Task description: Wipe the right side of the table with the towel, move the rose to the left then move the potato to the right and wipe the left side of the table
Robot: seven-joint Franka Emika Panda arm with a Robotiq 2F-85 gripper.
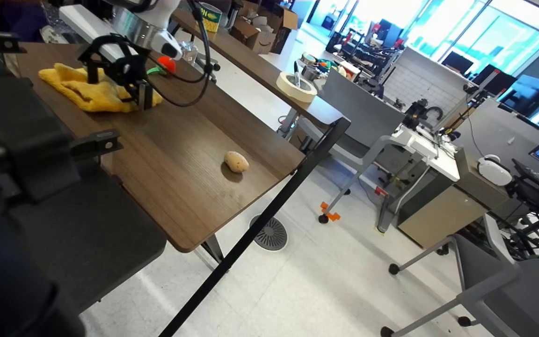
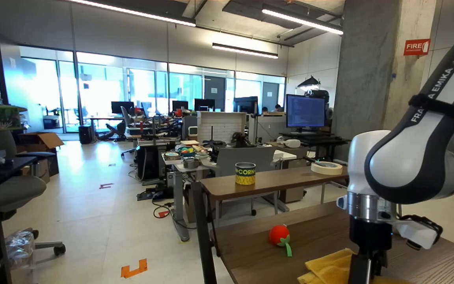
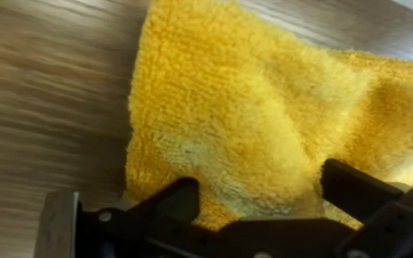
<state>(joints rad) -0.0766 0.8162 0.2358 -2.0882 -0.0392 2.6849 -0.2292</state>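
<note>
The yellow towel [image 1: 77, 93] lies crumpled on the brown table [image 1: 171, 182], and it fills much of the wrist view [image 3: 228, 96]. Right over it my gripper [image 3: 260, 179] points downward with its jaws wide apart; towel shows between the fingers, but nothing is clamped. Whether the fingertips touch the cloth I cannot tell. The red rose [image 2: 279, 235] with its green stem rests on the table beside the towel, partly behind a cable in an exterior view [image 1: 167, 64]. Toward the far end of the table from the towel sits the beige potato [image 1: 236, 162]; the wrist view does not include it.
A narrow brown shelf [image 2: 278, 182] runs along one long side of the table, carrying a corn can [image 2: 245, 173] and a tape roll [image 2: 326, 168]. A black post [image 1: 260, 220] crosses at the table's end. My arm's cable [image 1: 199, 96] loops beside the gripper.
</note>
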